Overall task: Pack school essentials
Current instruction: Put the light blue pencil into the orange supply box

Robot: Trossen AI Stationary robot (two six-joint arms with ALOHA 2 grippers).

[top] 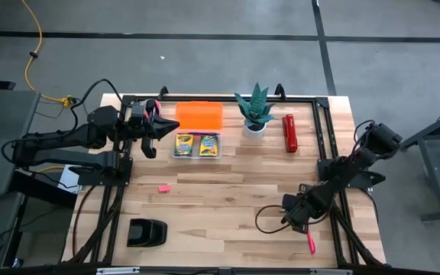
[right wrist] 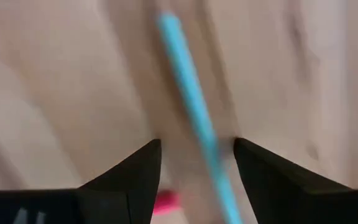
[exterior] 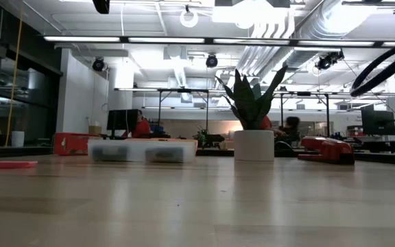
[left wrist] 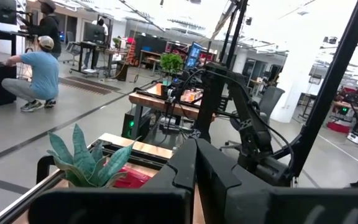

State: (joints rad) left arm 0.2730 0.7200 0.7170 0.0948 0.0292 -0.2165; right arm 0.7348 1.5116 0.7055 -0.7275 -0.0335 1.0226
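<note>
Right pincer (top: 295, 216) sits low over the near right part of the tabletop (top: 228, 198). In its own wrist view the right pincer's fingers (right wrist: 135, 177) stand apart, a teal pen (right wrist: 194, 124) lying on the wood between them, not gripped. A bit of pink shows beside one finger there; the high view alone shows it as a pink marker (top: 310, 243) just off the pincer toward the near edge.

Left pincer (top: 153, 128) hangs at the far left, beside a clear tray (top: 197, 156). Its fingers (left wrist: 197, 171) look pressed together in the left wrist view, nothing between them.

High view: two crayon boxes (top: 196, 144) lie side by side in the tray; an orange lid (top: 200, 115) lies behind it. A pink eraser (top: 163, 187) lies alone on the wood, well apart from the tray. Potted plant (top: 255, 113) and red stapler-like thing (top: 289, 133) stand to the tray's right.

Low view shows neither pincer, but tray, plant, red thing in a row, and the pink eraser at the left.

Left wrist view: people in the room beyond.
</note>
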